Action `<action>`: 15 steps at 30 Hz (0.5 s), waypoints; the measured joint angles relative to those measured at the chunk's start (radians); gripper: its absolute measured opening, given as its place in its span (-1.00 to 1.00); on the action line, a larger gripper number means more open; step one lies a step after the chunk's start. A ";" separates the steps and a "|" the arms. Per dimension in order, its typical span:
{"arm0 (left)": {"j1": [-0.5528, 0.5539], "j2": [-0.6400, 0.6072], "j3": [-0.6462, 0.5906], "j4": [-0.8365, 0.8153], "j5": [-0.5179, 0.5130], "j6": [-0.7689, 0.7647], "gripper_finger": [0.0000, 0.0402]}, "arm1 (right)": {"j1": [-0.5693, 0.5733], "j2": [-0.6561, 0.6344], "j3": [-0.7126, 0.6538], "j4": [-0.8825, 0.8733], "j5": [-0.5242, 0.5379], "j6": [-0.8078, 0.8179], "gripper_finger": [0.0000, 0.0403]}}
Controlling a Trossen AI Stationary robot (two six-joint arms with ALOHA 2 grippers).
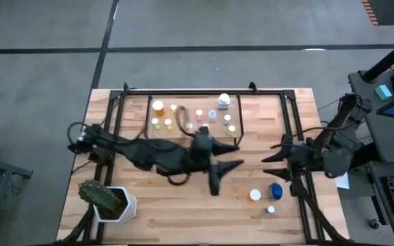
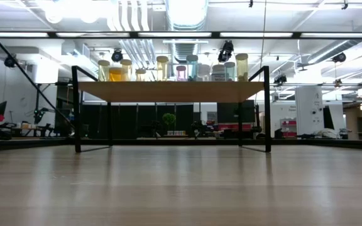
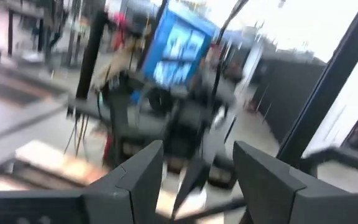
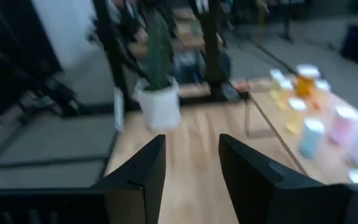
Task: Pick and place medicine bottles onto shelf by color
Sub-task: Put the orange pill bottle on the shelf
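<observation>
Both empty claws stand apart: the left claw (image 1: pixel 232 155) beside the shelf (image 1: pixel 252 116), the right claw (image 1: pixel 271 152) opposite.

Bottles (image 1: pixel 197 115) upright on shelf (image 1: pixel 137 115); three (image 1: pixel 254 195) on table

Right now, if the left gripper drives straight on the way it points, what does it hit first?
Probably the right gripper. The left gripper points across the table straight at it, and its wrist view shows that arm between its open fingers. Whether their heights match is unclear.
</observation>
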 joint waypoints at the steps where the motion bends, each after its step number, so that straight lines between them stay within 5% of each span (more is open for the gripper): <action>1: 0.000 0.031 0.037 -0.056 0.000 -0.025 -0.11 | 0.000 -0.021 -0.030 0.073 -0.009 -0.047 -0.32; 6: -0.015 0.174 0.149 -0.293 0.078 -0.088 -0.11 | 0.000 -0.110 -0.145 0.320 -0.099 -0.151 -0.34; 15: -0.050 0.352 0.132 -0.334 0.132 -0.063 -0.11 | 0.002 -0.168 -0.181 0.322 -0.190 -0.147 -0.34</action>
